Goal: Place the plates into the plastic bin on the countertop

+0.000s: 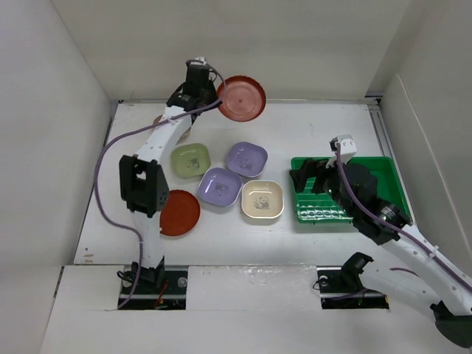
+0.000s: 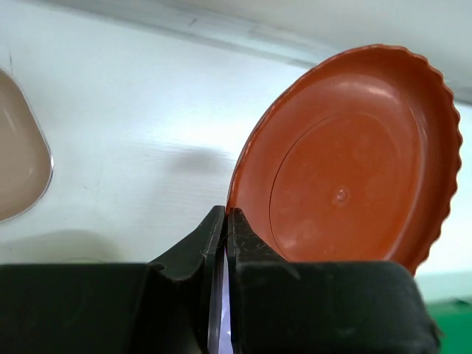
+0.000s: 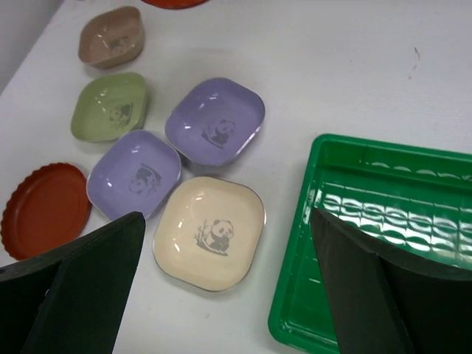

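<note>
pinching red plate (image 2: 346, 162), seemingly above white-walled countertop (image 2: 133, 133): left pincer (image 2: 225, 215); right pincer (image 3: 225, 214) wide.

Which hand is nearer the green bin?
Right. The right hand hangs open over the left end of the bin; the left hand is far off at the back, shut on the rim of a red plate.

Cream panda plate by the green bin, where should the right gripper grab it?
Pinch the raised rim of the cream plate on its near edge, coming straight down, one finger inside and one outside. It lies flat and shallow; lavender plates crowd its far-left side and the green bin sits close on its right.
</note>
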Controlling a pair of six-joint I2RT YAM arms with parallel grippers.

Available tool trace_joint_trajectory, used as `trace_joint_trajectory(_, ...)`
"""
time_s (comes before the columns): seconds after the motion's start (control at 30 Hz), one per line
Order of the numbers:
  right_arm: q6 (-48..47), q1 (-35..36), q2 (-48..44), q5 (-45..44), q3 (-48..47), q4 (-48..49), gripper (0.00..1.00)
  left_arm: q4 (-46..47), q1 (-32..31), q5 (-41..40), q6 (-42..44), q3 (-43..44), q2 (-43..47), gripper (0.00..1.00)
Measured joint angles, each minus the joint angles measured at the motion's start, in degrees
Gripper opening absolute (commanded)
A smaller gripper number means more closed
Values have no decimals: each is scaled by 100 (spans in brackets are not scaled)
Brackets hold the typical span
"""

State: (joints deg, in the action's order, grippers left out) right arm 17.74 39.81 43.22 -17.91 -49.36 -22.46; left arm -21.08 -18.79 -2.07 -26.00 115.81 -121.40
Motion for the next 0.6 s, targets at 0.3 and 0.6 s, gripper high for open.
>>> trace_joint_trajectory(0.3, -151, -210, 990, 457, -503, 750, 100, 852, -702, -50, -2, -2002, 2514, 0)
trace_joint_trajectory(0.6, -146, -960, 1980, 1023, -883, 1152, 96, 1346, -1108, 264, -299, -4535, 3383, 0)
